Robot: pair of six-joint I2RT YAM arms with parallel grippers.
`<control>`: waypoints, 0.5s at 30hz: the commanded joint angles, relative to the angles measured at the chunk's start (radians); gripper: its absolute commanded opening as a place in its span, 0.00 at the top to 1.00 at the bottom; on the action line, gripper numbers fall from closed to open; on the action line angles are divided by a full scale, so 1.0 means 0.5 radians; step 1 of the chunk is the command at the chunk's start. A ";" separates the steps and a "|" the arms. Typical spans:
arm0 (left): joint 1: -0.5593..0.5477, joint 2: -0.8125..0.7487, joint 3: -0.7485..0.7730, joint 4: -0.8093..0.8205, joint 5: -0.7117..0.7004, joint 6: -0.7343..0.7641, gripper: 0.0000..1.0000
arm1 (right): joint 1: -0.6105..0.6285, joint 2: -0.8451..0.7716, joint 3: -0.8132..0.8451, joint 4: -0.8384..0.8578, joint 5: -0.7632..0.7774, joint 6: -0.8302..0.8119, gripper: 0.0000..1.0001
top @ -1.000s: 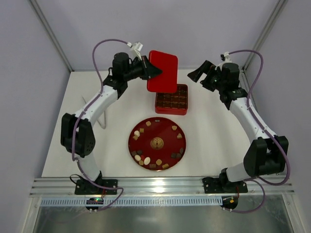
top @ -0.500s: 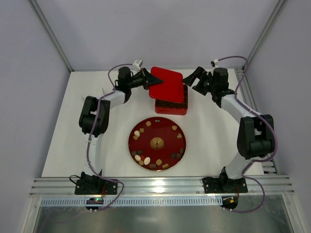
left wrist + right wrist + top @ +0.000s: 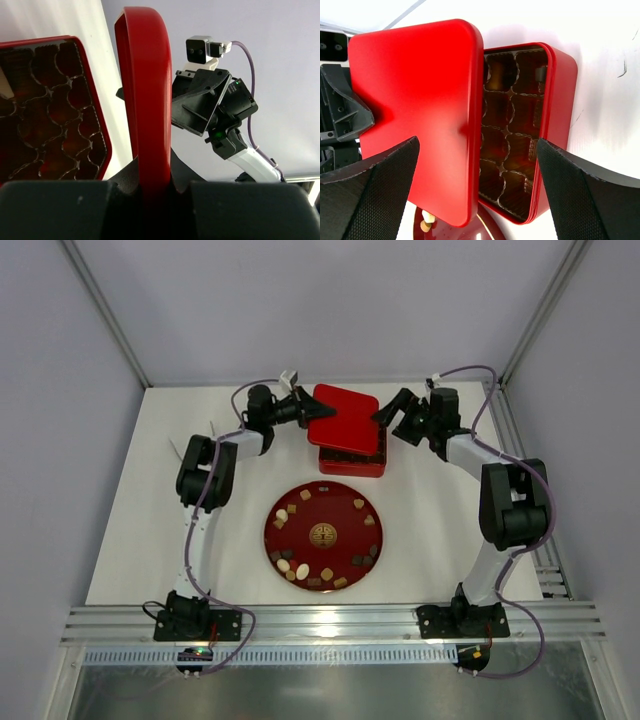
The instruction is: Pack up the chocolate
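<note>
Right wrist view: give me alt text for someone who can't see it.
A red lid, gripped by the left hand, hangs over about half of a red box of grid compartments. The right hand is open in front.

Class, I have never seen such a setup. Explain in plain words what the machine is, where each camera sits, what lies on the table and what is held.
Two robot arms stand at a white table. One picture looks down from above; the other two come from cameras on the wrists. On the table lie a round red plate ringed with small chocolates and a square red box with grid compartments. The left gripper clamps the red lid partly over the box; the right gripper is open beside the lid.
</note>
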 commanded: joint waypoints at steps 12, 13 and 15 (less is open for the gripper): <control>0.013 0.211 0.128 0.182 0.064 -0.043 0.93 | -0.007 0.152 0.087 0.177 -0.025 0.021 0.02; 0.013 0.214 0.128 0.182 0.064 -0.043 0.93 | -0.004 0.158 0.087 0.181 -0.028 0.021 0.02; 0.016 0.227 0.131 0.189 0.067 -0.046 0.91 | -0.004 0.171 0.081 0.187 -0.029 0.021 0.02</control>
